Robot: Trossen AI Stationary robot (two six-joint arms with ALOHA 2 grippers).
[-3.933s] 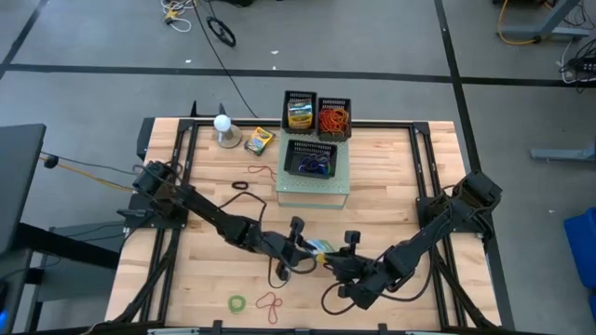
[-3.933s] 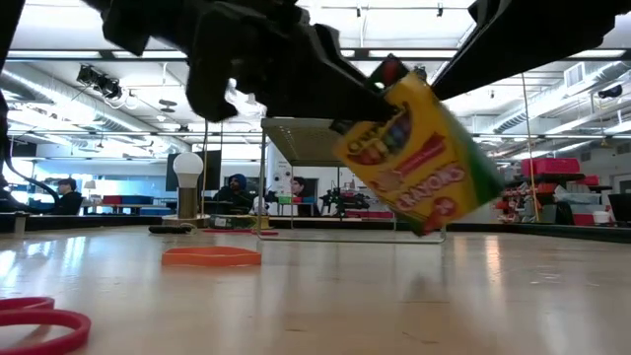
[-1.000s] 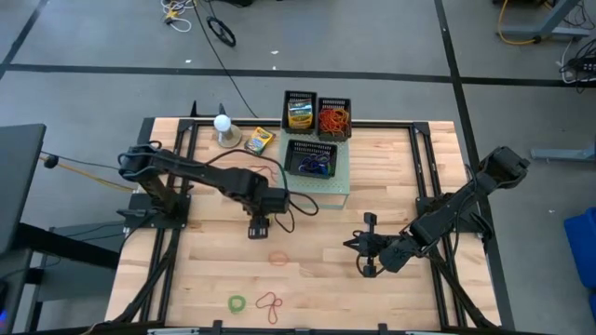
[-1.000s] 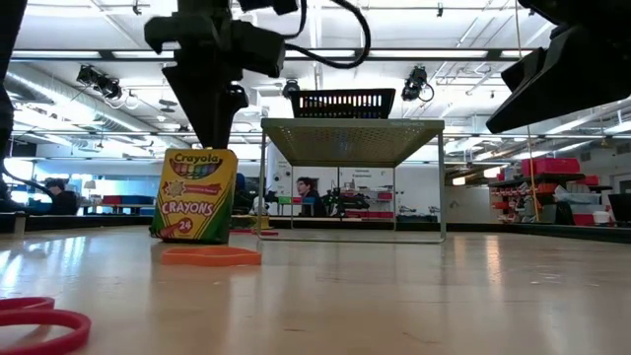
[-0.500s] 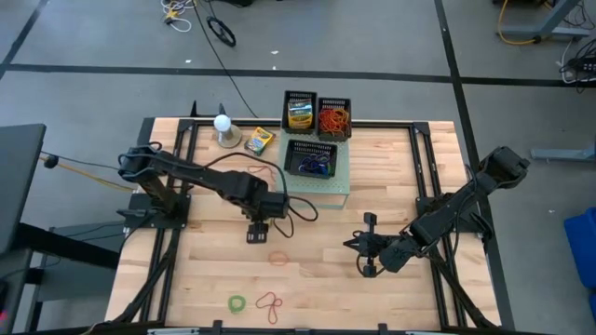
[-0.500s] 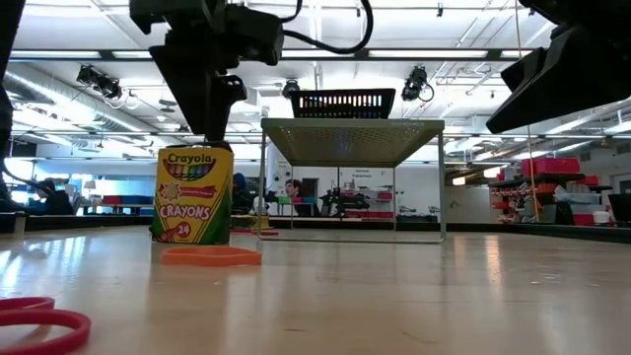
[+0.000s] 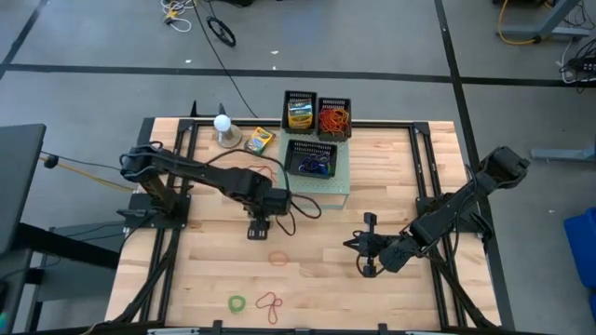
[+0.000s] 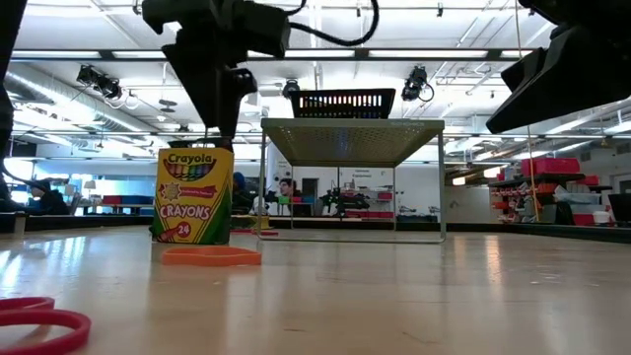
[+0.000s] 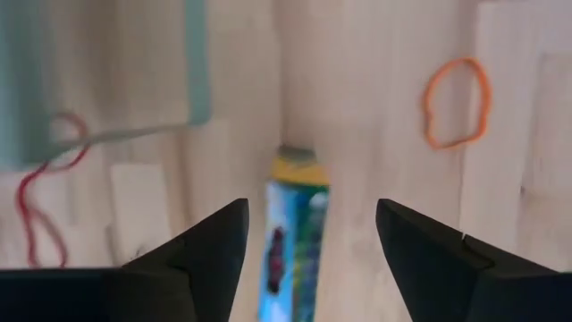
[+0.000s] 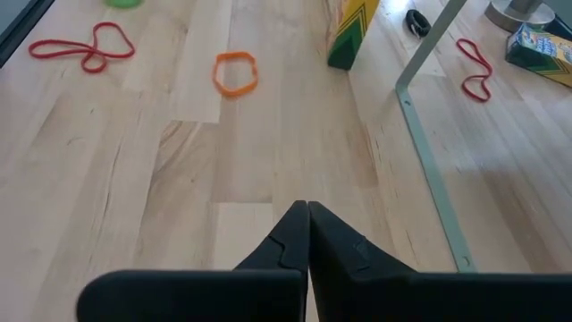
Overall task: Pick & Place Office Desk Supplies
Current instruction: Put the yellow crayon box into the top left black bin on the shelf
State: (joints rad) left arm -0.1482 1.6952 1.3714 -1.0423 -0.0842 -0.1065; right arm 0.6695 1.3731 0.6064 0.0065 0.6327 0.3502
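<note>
- Crayon box (image 9: 295, 241) blurred in left wrist view, lower end cut off between the hand's fingers (image 9: 201, 259).
- Red band (image 8: 39, 320) cropped by low view's left edge.
- Basket contents (image 7: 311, 166) too small to tell apart from above.
- Second crayon box (image 10: 543, 43) cut by right wrist view's edge.
- Right arm (image 8: 562, 59) only partly in low view.

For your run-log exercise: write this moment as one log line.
left hand: open above upright crayon box | right hand: shut, waiting over table

Bright even overhead lighting; table (image 8: 394, 296) glare in low view; left wrist view blurred.
</note>
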